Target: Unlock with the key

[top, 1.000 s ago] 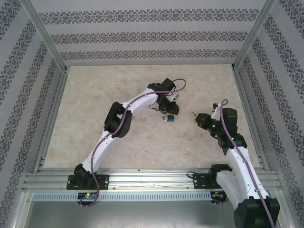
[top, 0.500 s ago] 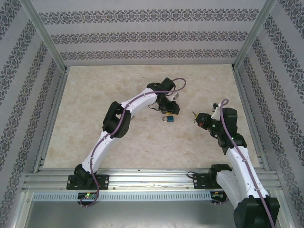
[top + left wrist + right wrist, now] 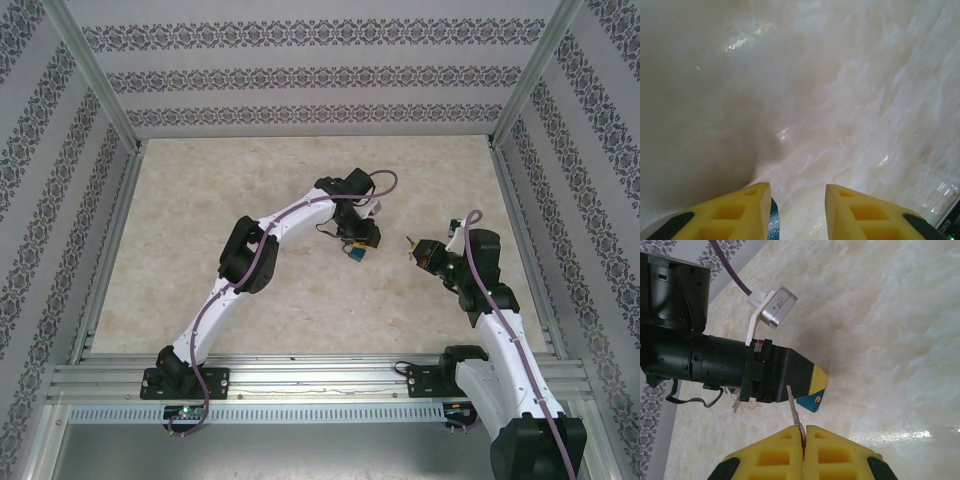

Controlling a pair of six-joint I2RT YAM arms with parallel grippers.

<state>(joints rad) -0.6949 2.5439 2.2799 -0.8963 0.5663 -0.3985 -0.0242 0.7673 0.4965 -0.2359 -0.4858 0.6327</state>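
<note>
A small blue padlock (image 3: 355, 255) lies on the marble tabletop, and its keyhole face (image 3: 810, 401) shows in the right wrist view. My left gripper (image 3: 362, 238) sits directly over it, jaws apart. One yellow finger (image 3: 819, 379) covers the lock's top. In the left wrist view, bare table shows inside the left gripper (image 3: 797, 186), with a teal sliver of the padlock (image 3: 772, 220) beside the left finger. My right gripper (image 3: 413, 247) (image 3: 804, 427) is shut on a silver key (image 3: 792, 402). The key's blade points at the left gripper and stops well short of the padlock.
The left arm's wrist camera (image 3: 777, 307) and purple cable (image 3: 730, 265) hang above the padlock. Patterned walls and aluminium posts (image 3: 95, 75) enclose the marble table (image 3: 200, 210). A slotted rail (image 3: 300, 375) runs along the near edge.
The left gripper and the padlock have shifted slightly toward the near side. The right gripper with the key has stayed almost in place.
</note>
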